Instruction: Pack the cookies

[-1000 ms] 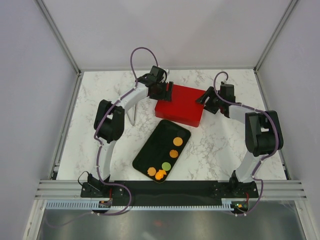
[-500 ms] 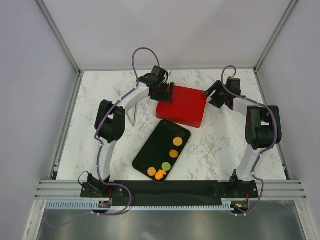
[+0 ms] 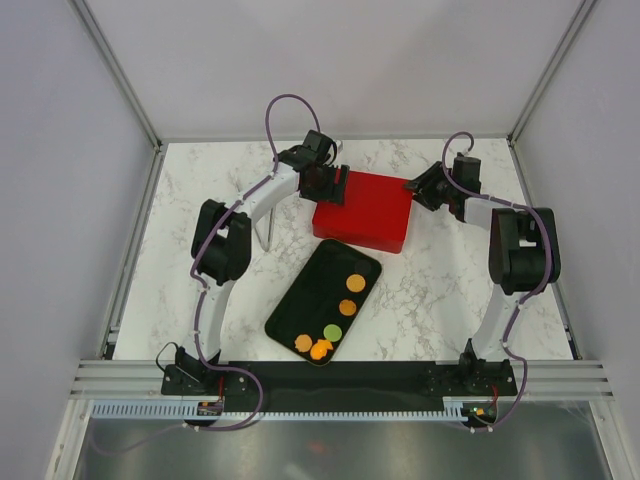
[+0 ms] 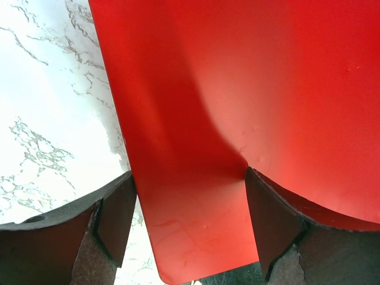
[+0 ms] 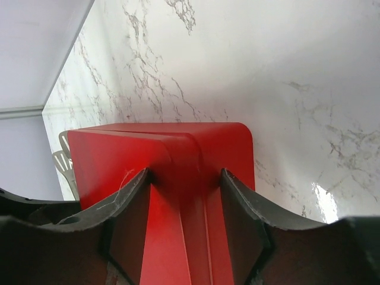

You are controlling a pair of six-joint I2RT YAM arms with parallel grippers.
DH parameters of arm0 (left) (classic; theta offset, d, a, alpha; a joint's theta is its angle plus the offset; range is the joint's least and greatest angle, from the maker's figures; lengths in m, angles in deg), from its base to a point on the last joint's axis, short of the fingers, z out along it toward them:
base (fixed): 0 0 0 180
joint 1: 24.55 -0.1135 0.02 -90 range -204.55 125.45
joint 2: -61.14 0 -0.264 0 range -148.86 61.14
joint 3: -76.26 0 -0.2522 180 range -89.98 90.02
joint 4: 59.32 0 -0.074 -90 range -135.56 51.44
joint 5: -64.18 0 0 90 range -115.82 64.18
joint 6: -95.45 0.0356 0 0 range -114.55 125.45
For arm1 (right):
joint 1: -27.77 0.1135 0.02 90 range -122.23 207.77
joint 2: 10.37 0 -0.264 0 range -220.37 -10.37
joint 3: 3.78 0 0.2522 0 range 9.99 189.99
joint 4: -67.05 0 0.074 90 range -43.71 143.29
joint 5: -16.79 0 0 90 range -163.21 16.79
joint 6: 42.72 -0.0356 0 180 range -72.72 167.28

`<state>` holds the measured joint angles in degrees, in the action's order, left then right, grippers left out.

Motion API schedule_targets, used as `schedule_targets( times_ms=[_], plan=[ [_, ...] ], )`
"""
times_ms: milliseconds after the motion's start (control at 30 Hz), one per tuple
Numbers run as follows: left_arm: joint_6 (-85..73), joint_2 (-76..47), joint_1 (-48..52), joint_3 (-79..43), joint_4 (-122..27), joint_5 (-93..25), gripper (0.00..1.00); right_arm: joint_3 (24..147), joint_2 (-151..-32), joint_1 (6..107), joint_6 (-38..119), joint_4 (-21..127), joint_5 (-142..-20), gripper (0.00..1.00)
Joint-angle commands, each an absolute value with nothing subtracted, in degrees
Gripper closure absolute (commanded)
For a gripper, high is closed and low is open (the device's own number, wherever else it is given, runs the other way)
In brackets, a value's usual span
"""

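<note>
The cookies [image 3: 347, 308], on a black tray [image 3: 300, 300] just short of both pincers toward the arm bases, could scatter if the red box [image 3: 368, 215] slips onto them: the left pincer [image 3: 332, 186] and right pincer [image 3: 425, 188] each pinch one end. Flat and round, they point nowhere; their row slants toward the right pincer.

Left hand [image 3: 336, 187], right hand [image 3: 412, 187] outstretched (both gripping).

The box [image 3: 365, 215] is sitting toward the table's [image 3: 430, 290] back, the tray [image 3: 300, 300] lying just before it and carrying the cookies [image 3: 348, 308], the left gripper [image 3: 338, 186] and right gripper [image 3: 412, 187] flanking the box's sides.
</note>
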<state>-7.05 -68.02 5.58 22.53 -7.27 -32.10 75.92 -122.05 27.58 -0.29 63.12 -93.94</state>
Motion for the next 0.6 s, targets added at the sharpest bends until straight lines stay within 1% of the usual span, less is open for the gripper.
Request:
schedule_targets(
  times_ms=[0,200,300,400,433,567],
  plan=[
    [-3.61,-70.34,6.56,24.28,-3.46,-34.16,0.21,73.27,-125.94,28.12,1.22,59.46,-90.44,0.52],
    [-3.61,-70.69,6.65,25.16,-2.84,-34.43,0.21,74.76,-127.26,28.2,4.82,53.92,-87.19,0.6],
    [-3.61,-70.96,6.65,25.6,-2.67,-34.52,0.21,74.76,-127.88,28.64,5.36,53.38,-86.4,0.67],
    [-3.7,-71.05,6.56,25.86,-2.49,-34.52,0.21,74.24,-128.67,28.82,5.36,53.38,-86.83,0.78],
    [-3.78,-70.96,6.56,25.78,-2.49,-34.52,0.21,74.06,-128.5,28.73,5.62,53.38,-86.66,0.8],
    [-4.57,-71.48,6.39,26.21,-2.23,-34.69,0.21,73.18,-127.88,29.08,5.71,53.38,-87.36,0.81]
  ],
)
